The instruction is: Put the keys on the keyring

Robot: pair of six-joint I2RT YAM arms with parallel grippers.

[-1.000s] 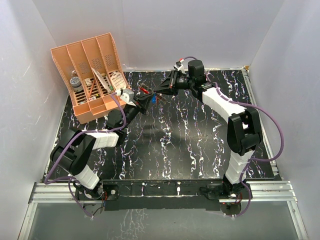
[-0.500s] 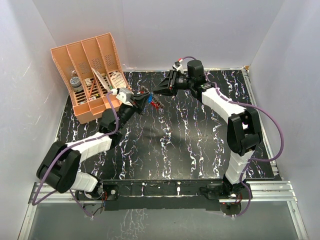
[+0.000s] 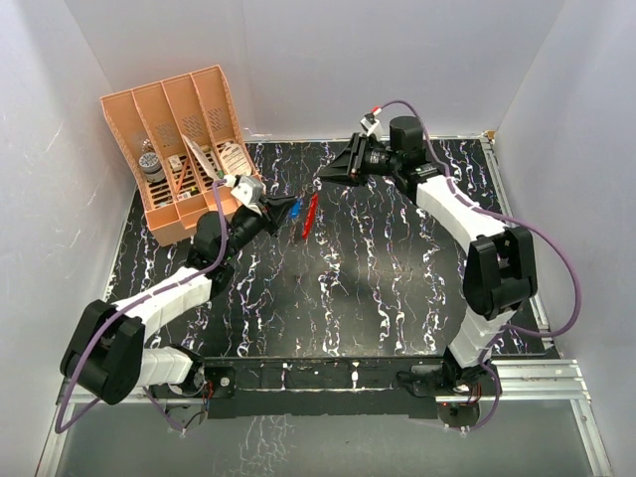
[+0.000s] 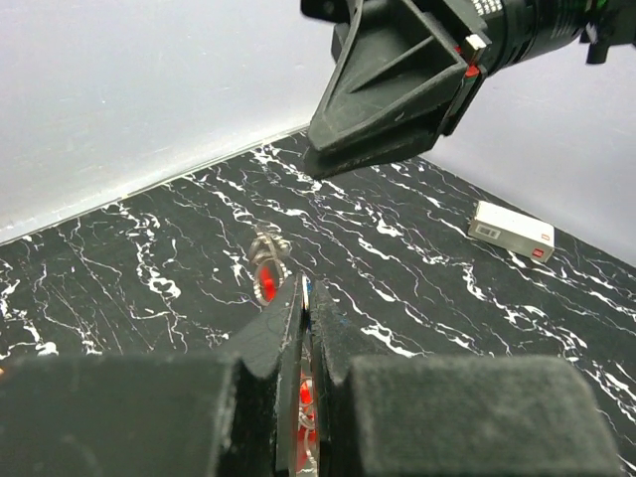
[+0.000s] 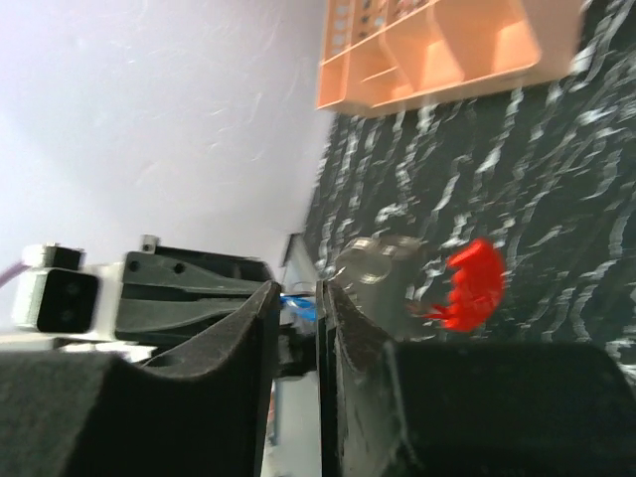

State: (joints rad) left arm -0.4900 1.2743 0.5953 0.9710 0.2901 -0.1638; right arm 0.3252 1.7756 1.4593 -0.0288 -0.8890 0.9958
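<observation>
My left gripper [image 3: 276,211] is shut on the blue key [image 3: 295,209], whose head pokes out past the fingertips. In the left wrist view a thin pale blade [image 4: 305,294] is pinched between the pads. A red keyring [image 3: 311,215] is a thin red strip just right of the blue key; I cannot tell if they touch. A small red piece in a silvery ring [image 4: 266,275] shows ahead of the left fingers. My right gripper [image 3: 328,173] is up and to the right, apart from them, with a narrow empty gap between its jaws. Its blurred wrist view shows the red piece [image 5: 473,283] beside a grey-silver part [image 5: 383,263].
An orange divided organizer [image 3: 184,149] stands at the back left, close behind the left gripper. A small white box [image 4: 512,230] lies on the black marbled table [image 3: 378,288] toward the back right. White walls close in the table on three sides.
The right gripper has drawn back to the right, away from the red keyring. The left gripper has shifted slightly with the blue key, and the keyring now shows as a long strip.
</observation>
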